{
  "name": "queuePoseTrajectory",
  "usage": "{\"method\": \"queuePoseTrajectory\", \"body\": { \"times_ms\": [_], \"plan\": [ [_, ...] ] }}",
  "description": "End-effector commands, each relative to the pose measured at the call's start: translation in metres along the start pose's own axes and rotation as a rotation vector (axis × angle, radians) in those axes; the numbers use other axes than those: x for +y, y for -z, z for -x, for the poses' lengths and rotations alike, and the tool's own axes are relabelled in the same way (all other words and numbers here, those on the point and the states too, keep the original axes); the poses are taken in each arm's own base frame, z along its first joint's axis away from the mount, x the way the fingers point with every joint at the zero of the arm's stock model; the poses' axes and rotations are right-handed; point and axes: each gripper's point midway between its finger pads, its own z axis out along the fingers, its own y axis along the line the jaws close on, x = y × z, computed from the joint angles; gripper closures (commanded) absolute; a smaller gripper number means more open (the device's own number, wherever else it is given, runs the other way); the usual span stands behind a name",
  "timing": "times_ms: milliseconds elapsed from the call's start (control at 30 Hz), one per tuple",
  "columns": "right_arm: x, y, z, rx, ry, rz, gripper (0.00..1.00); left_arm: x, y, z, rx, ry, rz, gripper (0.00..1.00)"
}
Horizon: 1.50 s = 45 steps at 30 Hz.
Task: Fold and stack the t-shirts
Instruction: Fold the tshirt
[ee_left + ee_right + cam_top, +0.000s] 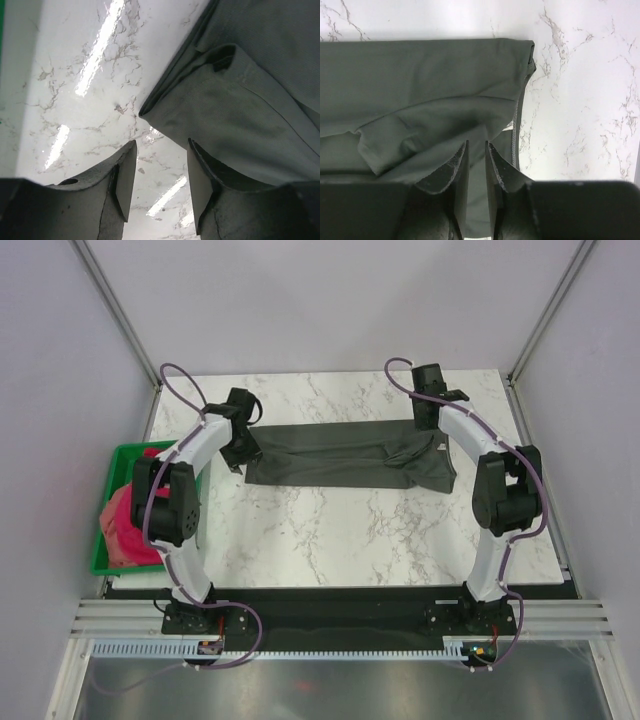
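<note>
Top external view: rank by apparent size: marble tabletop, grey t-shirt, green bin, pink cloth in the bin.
1. marble tabletop
2. dark grey t-shirt and green bin: close; the left arm hides part of the bin, so unranked
3. pink cloth

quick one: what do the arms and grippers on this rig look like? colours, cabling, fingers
The left arm and right arm both have white link shells and black joint housings. A purple cable loops loosely along each. The left gripper and right gripper are black. Their fingers are dark grey, flat-faced blades with rough, worn-looking edges. No markings or sleeves show.
</note>
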Motion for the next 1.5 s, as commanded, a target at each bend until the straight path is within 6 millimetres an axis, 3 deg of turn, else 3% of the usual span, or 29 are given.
{"method": "queuePoseTrajectory", "body": {
  "times_ms": [0, 133, 167, 233, 300, 333, 367, 467, 533, 567, 633, 733, 767, 867, 1067, 1467],
  "plan": [
    [-0.001, 0.019, 0.013, -0.013, -0.047, 0.014, 0.73, -0.015, 0.036, 0.029, -0.093, -0.066, -0.102, 0.47],
    [0.0, 0.03, 0.002, 0.038, -0.136, 0.052, 0.66, -0.033, 0.018, 0.029, -0.045, -0.159, -0.136, 0.51],
    [0.001, 0.036, -0.005, 0.055, -0.155, 0.072, 0.64, -0.035, 0.006, 0.024, -0.015, -0.174, -0.126, 0.53],
    [-0.009, 0.038, -0.017, 0.093, -0.264, 0.065, 0.63, -0.04, -0.001, 0.026, -0.004, -0.189, -0.133, 0.56],
    [-0.025, 0.042, -0.044, 0.159, -0.396, 0.083, 0.63, -0.041, -0.01, 0.024, 0.011, -0.205, -0.121, 0.57],
    [-0.031, 0.051, -0.047, 0.158, -0.488, 0.087, 0.63, -0.04, -0.012, 0.024, 0.013, -0.211, -0.114, 0.57],
    [-0.034, 0.049, -0.068, 0.201, -0.527, 0.079, 0.62, -0.039, -0.015, 0.024, 0.013, -0.213, -0.107, 0.57],
    [-0.046, 0.054, -0.096, 0.244, -0.656, 0.073, 0.63, -0.038, -0.024, 0.023, 0.019, -0.23, -0.086, 0.54],
    [-0.058, 0.052, -0.111, 0.26, -0.715, 0.031, 0.64, -0.035, -0.03, 0.021, 0.026, -0.234, -0.067, 0.54],
    [-0.067, 0.046, -0.137, 0.298, -0.788, 0.0, 0.65, -0.032, -0.037, 0.016, 0.043, -0.238, -0.053, 0.57],
    [-0.075, 0.041, -0.146, 0.308, -0.829, 0.0, 0.66, -0.031, -0.041, 0.013, 0.053, -0.242, -0.046, 0.62],
    [-0.08, 0.033, -0.15, 0.304, -0.884, 0.027, 0.66, -0.027, -0.046, 0.011, 0.058, -0.244, -0.025, 0.78],
    [-0.08, 0.029, -0.15, 0.299, -0.886, 0.029, 0.66, -0.025, -0.046, 0.01, 0.059, -0.245, -0.019, 0.89],
    [-0.074, 0.023, -0.15, 0.294, -0.875, 0.065, 0.66, -0.025, -0.044, 0.013, 0.047, -0.239, -0.017, 0.98],
    [-0.058, 0.009, -0.156, 0.295, -0.883, 0.145, 0.66, -0.027, -0.035, 0.018, 0.027, -0.218, -0.032, 0.98],
    [-0.057, -0.01, -0.17, 0.301, -0.863, 0.119, 0.65, -0.028, -0.03, 0.02, 0.02, -0.212, -0.041, 0.98]
  ]
}}
